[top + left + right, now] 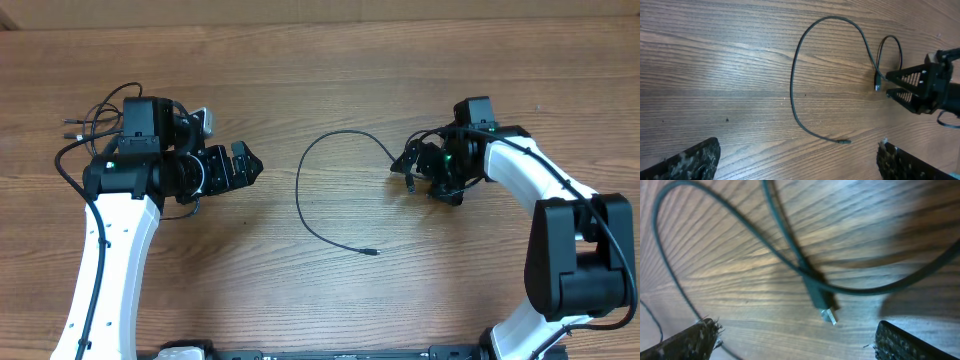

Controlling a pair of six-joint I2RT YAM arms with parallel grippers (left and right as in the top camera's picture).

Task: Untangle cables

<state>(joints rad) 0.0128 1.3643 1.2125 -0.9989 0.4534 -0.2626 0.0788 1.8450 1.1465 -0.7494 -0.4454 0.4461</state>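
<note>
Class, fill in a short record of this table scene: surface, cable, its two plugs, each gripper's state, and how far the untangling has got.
surface: wooden table
cable: thin black cable, lying in an open C-shaped curve mid-table
free plug: lying on the wood, away from both arms
second plug: on the wood just ahead of the right gripper, not gripped
crossing strand: another black strand crosses the cable just behind the second plug
left gripper: open, empty, clear of the cable
right gripper: open, empty
progress: crossing not yet undone
</note>
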